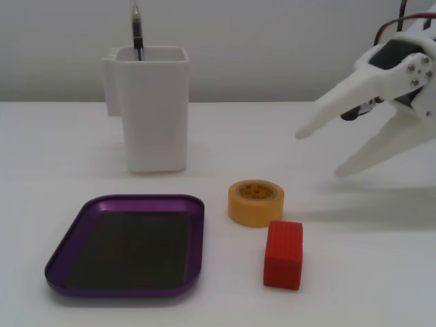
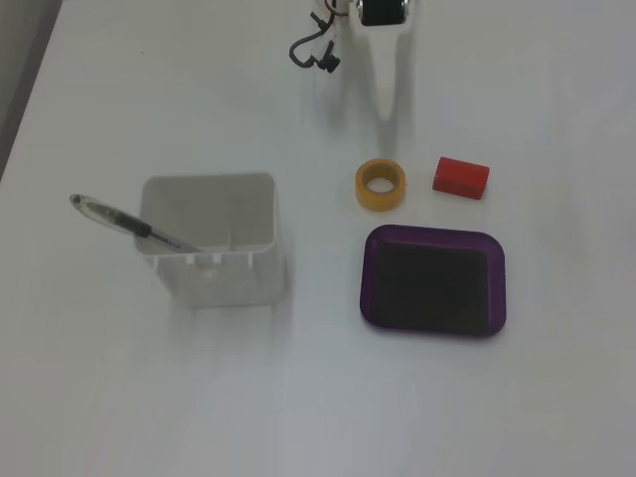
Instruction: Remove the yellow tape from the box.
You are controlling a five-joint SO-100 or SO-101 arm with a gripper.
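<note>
The yellow tape (image 1: 255, 202) (image 2: 381, 185) lies flat on the white table, outside the box and just beside its corner. The box (image 1: 199, 235) (image 2: 433, 233) is a shallow purple tray with a dark bottom and nothing in it. My white gripper (image 1: 319, 154) hangs open above the table, to the right of and behind the tape in one fixed view, with nothing between its fingers. Seen from above in the other fixed view, the gripper (image 2: 388, 104) points down toward the tape from the top edge, well short of it.
A red ribbed block (image 1: 283, 254) (image 2: 460, 177) lies close beside the tape. A tall white square container (image 1: 151, 109) (image 2: 211, 238) holding a pen (image 1: 136, 30) (image 2: 129, 224) stands farther off.
</note>
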